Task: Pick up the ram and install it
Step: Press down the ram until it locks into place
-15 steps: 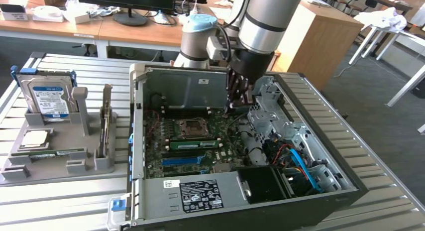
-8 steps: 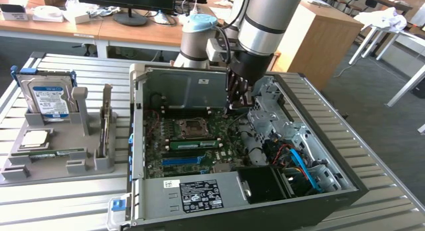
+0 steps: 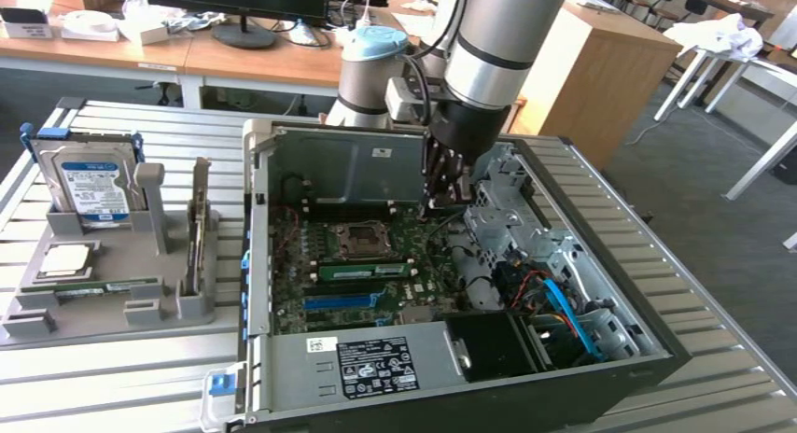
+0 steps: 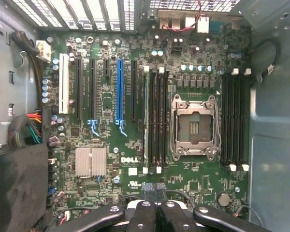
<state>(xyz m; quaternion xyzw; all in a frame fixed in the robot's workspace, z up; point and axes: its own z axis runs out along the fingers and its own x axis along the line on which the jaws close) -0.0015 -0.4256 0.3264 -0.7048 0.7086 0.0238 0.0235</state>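
Shut, empty fingers (image 4: pixel 149 197) hang over the motherboard (image 4: pixel 111 140) inside the open computer case (image 3: pixel 648 349); one ram (image 4: pixel 146 121) sits slotted a little way from them, near the processor socket (image 4: pixel 193 128). Well apart, a grey holder (image 3: pixel 112 312) on the desk (image 3: pixel 112 377) carries a second ram (image 3: pixel 93 286), hard drive (image 3: pixel 90 186) and expansion card (image 3: pixel 197 228).
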